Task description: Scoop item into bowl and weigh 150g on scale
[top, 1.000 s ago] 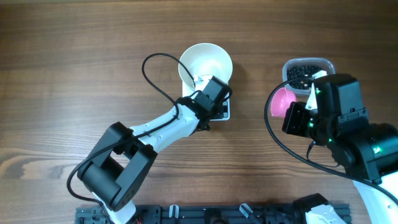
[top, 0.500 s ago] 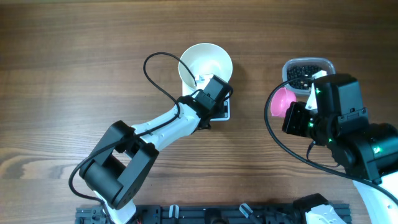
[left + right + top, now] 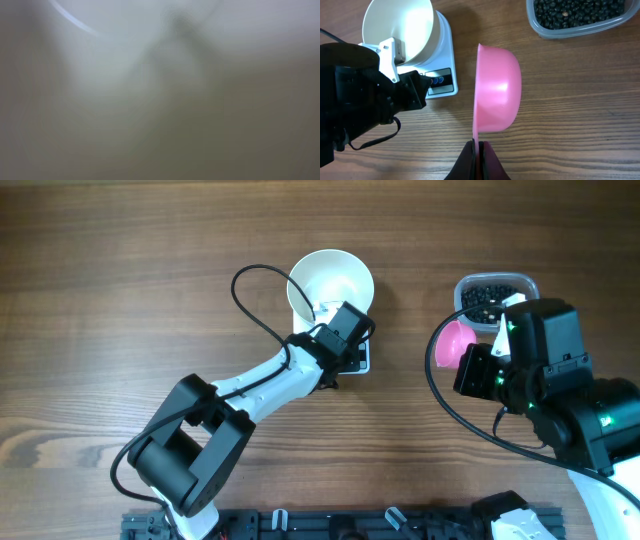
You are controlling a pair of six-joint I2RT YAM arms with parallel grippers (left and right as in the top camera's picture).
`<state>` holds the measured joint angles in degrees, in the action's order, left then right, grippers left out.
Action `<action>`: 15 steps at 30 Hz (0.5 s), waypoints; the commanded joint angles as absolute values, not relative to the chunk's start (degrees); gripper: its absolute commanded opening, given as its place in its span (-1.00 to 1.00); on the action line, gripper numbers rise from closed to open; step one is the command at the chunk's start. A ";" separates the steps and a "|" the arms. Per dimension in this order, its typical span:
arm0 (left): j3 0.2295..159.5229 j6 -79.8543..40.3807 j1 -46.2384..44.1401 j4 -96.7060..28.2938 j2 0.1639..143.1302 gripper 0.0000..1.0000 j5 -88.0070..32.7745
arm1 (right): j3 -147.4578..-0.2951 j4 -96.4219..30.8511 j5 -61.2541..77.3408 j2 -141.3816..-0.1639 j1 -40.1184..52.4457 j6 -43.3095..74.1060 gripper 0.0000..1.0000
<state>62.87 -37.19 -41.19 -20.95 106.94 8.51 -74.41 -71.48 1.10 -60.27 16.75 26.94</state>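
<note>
Pink scoop (image 3: 497, 95) stands on edge, its thin lower edge clamped between the pressed-together fingers of the right claw (image 3: 479, 150). The black beans (image 3: 575, 10) lie in a clear tub (image 3: 535, 24) ahead of that claw and to its right, on the wooden desk (image 3: 580, 110). Ahead and to its left, the white bowl (image 3: 400, 30) sits on the scale (image 3: 444, 60). The left claw (image 3: 425, 86), fingers together and holding nothing, has its tips at the scale's display; whether they touch it cannot be told. The left wrist view is a pale blur.
</note>
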 commanded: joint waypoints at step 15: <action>63.13 -37.91 -42.50 -24.53 104.81 -0.92 2.94 | -75.66 -70.02 1.41 -60.16 16.51 27.38 -0.91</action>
<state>63.02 -37.19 -42.09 -22.46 106.65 7.05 -74.41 -71.13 1.10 -60.27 16.75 26.94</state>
